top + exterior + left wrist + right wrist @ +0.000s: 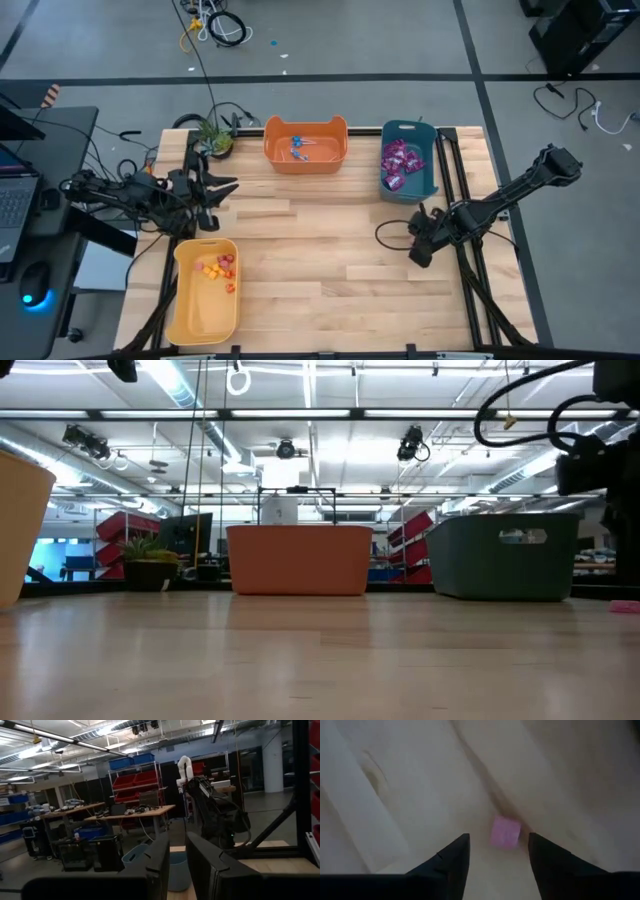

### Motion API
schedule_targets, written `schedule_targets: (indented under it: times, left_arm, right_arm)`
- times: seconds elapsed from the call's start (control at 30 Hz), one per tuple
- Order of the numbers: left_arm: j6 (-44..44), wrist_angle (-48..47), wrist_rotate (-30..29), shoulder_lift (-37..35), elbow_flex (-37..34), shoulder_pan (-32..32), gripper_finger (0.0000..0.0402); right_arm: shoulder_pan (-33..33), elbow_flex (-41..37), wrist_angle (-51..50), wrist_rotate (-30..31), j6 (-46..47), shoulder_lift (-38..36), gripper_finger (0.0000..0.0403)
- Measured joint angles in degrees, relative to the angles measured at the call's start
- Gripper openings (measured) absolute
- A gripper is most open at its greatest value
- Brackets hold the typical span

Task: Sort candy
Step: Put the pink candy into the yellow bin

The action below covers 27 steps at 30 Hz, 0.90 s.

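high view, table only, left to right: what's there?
left pincer and yellow bin with orange and red candies → orange bin with blue lollipops → teal bin with purple packets → right pincer, open.

Bright ceiling strip lights; right wrist view blurred

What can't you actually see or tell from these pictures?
- Bin contents: the low view shows only the walls of the orange bin and teal bin.
- Pink candy: blurred in the right wrist view, kind unclear; right pincer open above it.
- Left pincer: nothing visibly held.
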Motion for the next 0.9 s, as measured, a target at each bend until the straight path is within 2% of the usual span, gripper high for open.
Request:
schedule_targets:
  times: [0.13, 0.3, 0.4, 0.67, 0.9]
  left_arm:
    - [0.0, -0.1, 0.0, 0.0, 0.0, 0.0, 0.0067]
    - [0.0, 0.0, 0.0, 0.0, 0.0, 0.0, 0.0067]
    - [0.0, -0.1, 0.0, 0.0, 0.0, 0.0, 0.0067]
    - [0.0, -0.1, 0.0, 0.0, 0.0, 0.0, 0.0067]
    - [0.0, -0.4, 0.0, 0.0, 0.0, 0.0, 0.0067]
  right_arm:
    - [-0.5, 0.1, 1.5, 3.7, -3.3, 0.0, 0.0208]
    - [-1.3, 0.0, -0.7, -0.7, -2.2, 1.4, 0.0235]
    - [-1.3, -0.9, 1.0, -1.2, -1.8, 3.0, 0.0246]
    - [-1.3, -2.4, 4.3, 0.6, -1.8, 8.5, 0.026]
    - [-1.4, -2.4, 4.4, 1.8, -3.2, 9.7, 0.0257]
